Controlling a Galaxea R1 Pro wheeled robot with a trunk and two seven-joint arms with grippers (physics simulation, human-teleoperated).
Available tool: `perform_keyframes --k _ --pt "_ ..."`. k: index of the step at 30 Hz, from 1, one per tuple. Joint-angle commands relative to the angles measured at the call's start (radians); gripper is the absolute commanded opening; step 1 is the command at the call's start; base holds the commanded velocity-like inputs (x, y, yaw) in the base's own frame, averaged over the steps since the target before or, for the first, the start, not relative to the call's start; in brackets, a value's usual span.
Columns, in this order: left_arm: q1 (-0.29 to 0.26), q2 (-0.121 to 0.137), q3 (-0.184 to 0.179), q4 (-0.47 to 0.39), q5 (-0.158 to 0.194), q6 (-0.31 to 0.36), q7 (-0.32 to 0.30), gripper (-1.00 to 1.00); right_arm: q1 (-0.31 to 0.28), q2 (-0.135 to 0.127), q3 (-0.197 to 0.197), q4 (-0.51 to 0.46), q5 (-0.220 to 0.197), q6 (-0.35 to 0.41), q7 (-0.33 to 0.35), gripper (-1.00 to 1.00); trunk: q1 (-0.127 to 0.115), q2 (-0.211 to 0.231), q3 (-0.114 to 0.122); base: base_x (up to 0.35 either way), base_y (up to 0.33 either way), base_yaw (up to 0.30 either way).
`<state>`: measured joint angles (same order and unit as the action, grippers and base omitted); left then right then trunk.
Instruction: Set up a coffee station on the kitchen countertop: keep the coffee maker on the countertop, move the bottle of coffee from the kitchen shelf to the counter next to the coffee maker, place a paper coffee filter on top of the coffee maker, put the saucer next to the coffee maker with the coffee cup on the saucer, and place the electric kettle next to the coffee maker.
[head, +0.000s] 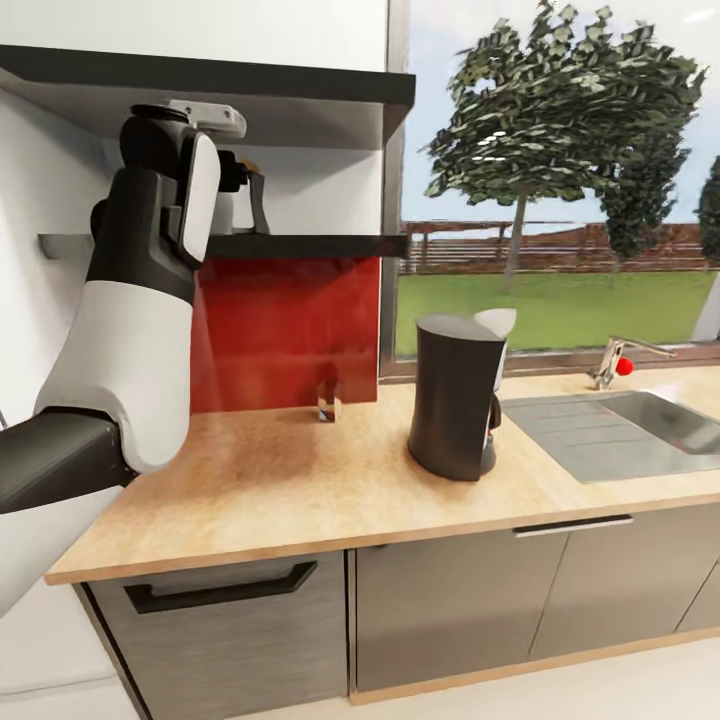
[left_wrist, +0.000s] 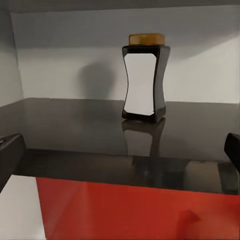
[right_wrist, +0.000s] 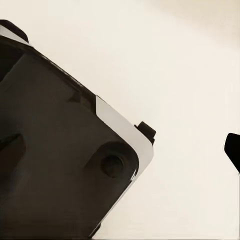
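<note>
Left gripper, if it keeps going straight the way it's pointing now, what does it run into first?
Most likely the bottle of coffee, standing upright on the dark shelf straight ahead between the open fingers. Nothing lies between, though the gap is hard to judge.

Bottle of coffee (head: 252, 195) half behind left arm (head: 140, 300)

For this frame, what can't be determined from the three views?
- Bottle of coffee: head view, mostly hidden behind the left arm.
- Left gripper: left wrist view, fingertips cut off by the side edges, nothing between them.
- Right gripper: right wrist view, one fingertip at the edge; state unclear.
- Small object by the red backsplash: head view, too small to identify.
</note>
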<state>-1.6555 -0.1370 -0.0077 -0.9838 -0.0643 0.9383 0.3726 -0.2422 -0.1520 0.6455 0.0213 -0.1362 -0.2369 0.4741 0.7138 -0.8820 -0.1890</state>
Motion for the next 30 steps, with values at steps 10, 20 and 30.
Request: perform_keyframes --k 10,20,30 --pt "-0.001 -0.001 0.009 -0.004 -0.006 0.006 -0.002 1.00 0.003 0.005 0.006 0.009 0.075 -0.007 0.003 1.00 0.001 -0.001 -0.001 0.121 -0.026 0.000" --pt "-0.001 -0.001 0.022 -0.005 -0.006 0.007 -0.003 1.00 0.003 0.005 0.006 0.009 0.079 -0.007 0.003 1.00 0.001 -0.001 -0.001 0.202 -0.137 0.000" --pt "-0.001 -0.001 0.027 -0.005 -0.006 0.006 -0.003 1.00 0.003 0.005 0.006 0.009 0.078 -0.008 0.003 1.00 0.001 -0.001 -0.001 0.112 -0.018 0.000"
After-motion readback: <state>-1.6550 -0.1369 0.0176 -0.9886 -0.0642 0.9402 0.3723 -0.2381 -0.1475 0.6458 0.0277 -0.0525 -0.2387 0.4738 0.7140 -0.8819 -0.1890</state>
